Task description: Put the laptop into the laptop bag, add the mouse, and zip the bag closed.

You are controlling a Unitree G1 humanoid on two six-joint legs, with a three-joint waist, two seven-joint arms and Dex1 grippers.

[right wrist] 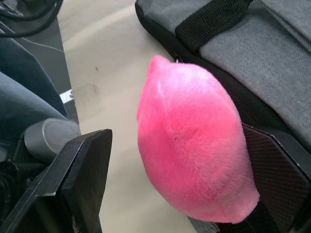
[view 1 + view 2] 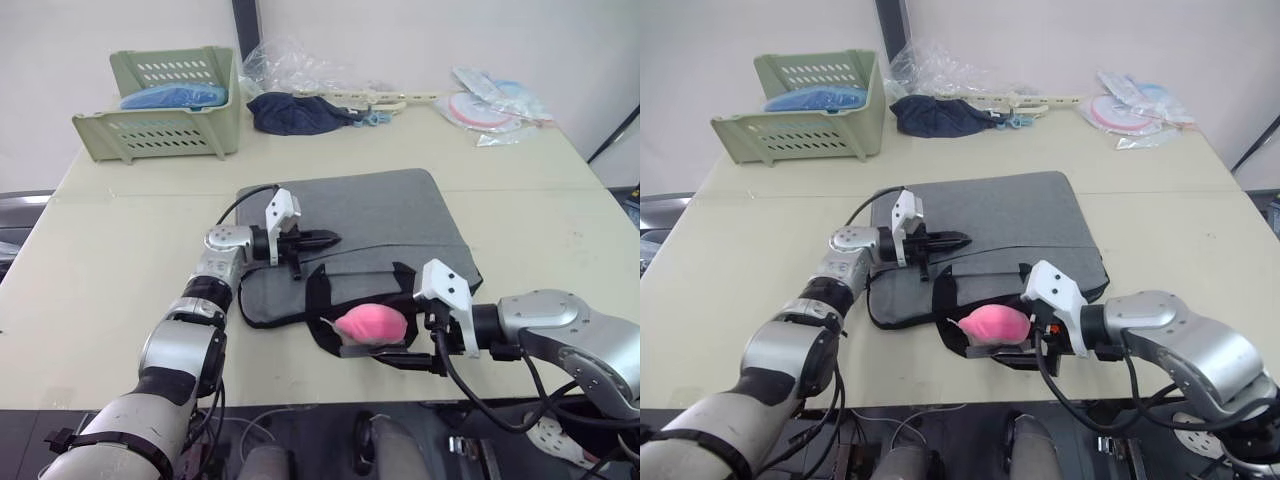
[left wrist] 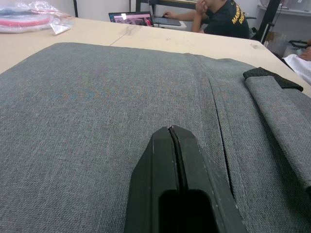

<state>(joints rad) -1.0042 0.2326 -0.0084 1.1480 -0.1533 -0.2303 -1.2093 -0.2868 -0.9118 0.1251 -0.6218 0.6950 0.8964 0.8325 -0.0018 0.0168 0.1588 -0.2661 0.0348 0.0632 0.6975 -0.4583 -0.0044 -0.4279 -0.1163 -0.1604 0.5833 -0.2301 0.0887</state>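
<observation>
- Left eye view: I see the grey laptop bag [image 2: 350, 240] lying flat mid-table [image 2: 110, 270], its black handle [image 2: 318, 300] hanging toward the near edge. My left gripper [image 2: 325, 239] rests on the bag's top face with its jaws clenched on nothing. No laptop visible on the table; the bag looks flat and filled, so my guess is it's already inside, but I can't confirm.
- Right eye view: my right gripper [image 2: 1005, 345] sits at the bag's near edge with a pink plush toy [image 2: 992, 323] between its fingers. That's most likely the mouse. A green basket [image 2: 810, 105] sits at the far left corner, with a dark cloth [image 2: 935, 113] and plastic bags [image 2: 1135, 110] along the far edge.
- Left wrist view: fingers [image 3: 177, 189] pressed together over grey fabric; a seam runs just beside them, and I can't tell if that's the zip.
- Right wrist view: the jaws stand released, wide apart, with the plush leaning on one finger [image 1: 274, 165], not squeezed.
- Judgement: mouse step and zipping look not yet done.
</observation>
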